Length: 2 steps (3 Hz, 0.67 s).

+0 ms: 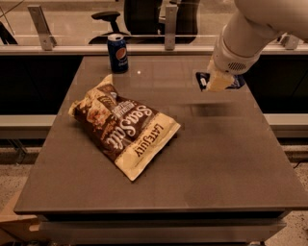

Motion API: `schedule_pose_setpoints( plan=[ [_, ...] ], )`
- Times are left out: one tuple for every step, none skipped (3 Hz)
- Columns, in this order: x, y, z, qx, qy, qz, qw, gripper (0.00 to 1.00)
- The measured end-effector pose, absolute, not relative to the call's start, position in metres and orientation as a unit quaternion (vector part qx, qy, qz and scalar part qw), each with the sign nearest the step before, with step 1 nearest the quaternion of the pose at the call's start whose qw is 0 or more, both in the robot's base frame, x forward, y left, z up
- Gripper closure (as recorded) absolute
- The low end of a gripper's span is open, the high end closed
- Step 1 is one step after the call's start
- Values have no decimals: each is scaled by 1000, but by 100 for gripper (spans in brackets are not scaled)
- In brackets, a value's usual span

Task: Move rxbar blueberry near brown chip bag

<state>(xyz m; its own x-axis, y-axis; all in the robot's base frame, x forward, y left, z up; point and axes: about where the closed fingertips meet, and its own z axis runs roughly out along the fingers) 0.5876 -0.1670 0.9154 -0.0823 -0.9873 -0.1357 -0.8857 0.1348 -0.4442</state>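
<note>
Hand (218,82) aloft at right, seemingly clamping rxbar blueberry (201,79).

grey-brown table (216,158) | black office chair (144,14) behind | metal rail posts (40,26) | speckled floor (8,180)

My hand (219,81), above the bench's (221,158) far right part, covers the middle of the rxbar blueberry (200,80) it grips. I see only the bar's dark ends, its lettering too small to read. My arm (262,24) is cut off by the top and right edges.
</note>
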Motion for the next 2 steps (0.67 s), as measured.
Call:
schedule_pose_setpoints(
  plan=[
    [576,-157,916,-657,714,-122,210,100],
    [565,-153,912,-655,716,-115,214,100]
  ],
)
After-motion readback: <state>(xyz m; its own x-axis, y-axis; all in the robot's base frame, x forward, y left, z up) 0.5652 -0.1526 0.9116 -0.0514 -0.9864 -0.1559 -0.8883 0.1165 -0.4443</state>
